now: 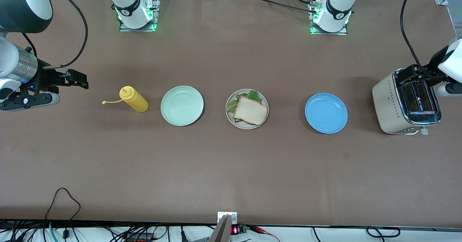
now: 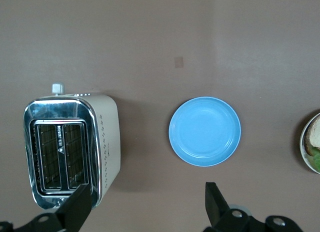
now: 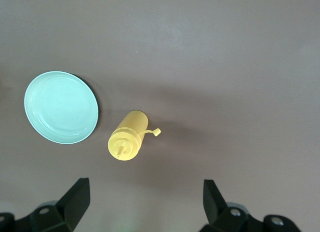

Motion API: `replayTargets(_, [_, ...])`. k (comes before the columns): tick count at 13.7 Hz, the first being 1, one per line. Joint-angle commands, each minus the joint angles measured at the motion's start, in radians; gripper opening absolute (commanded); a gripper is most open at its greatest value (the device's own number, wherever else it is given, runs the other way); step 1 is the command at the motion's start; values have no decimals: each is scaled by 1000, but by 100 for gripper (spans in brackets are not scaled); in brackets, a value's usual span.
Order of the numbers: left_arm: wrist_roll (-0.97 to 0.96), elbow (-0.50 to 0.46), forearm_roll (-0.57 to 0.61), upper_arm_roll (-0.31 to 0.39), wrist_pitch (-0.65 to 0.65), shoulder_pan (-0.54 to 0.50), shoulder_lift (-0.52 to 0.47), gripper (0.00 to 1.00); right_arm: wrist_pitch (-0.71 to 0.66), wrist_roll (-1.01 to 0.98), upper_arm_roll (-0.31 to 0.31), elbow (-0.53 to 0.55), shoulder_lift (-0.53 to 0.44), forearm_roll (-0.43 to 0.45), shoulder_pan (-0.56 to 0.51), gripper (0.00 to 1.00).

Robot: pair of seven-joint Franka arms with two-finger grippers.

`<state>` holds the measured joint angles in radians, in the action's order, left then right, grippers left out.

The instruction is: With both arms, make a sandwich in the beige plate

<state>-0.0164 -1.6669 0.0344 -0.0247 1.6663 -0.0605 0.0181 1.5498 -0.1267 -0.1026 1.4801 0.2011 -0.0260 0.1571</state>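
The sandwich [image 1: 250,111], two toast slices with green lettuce [image 1: 249,96] sticking out between them, lies on the beige plate [image 1: 247,126] at the table's middle. An edge of the plate shows in the left wrist view [image 2: 303,142]. My left gripper [image 1: 411,74] is open and empty, up in the air over the toaster, near the left arm's end of the table; it shows in its wrist view [image 2: 146,204]. My right gripper [image 1: 85,80] is open and empty, up in the air near the right arm's end, beside the yellow bottle; it shows in its wrist view [image 3: 145,197].
A cream toaster [image 1: 404,104] [image 2: 70,147] stands at the left arm's end with both slots empty. A blue plate [image 1: 326,112] [image 2: 204,130] lies between it and the sandwich. A mint green plate [image 1: 182,105] [image 3: 61,107] and a yellow squeeze bottle [image 1: 134,99] [image 3: 127,136] lie toward the right arm's end.
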Motion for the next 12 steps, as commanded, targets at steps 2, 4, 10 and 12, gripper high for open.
replayTargets(2, [-8, -59, -18, -1, -20, -2, -76, 100, -4, 7, 1, 8, -15, 8, 9, 100])
replayTargets(4, [-4, -54, -16, -3, -45, -2, -76, 100, -4, 7, 1, 8, -15, 8, 12, 100])
replayTargets(10, [-8, -53, -16, -3, -74, -1, -84, 100, -13, 7, 1, 8, -17, 9, 18, 100])
replayTargets(12, [-8, -53, -16, -3, -77, -1, -84, 100, -16, 7, 1, 8, -17, 9, 15, 100])
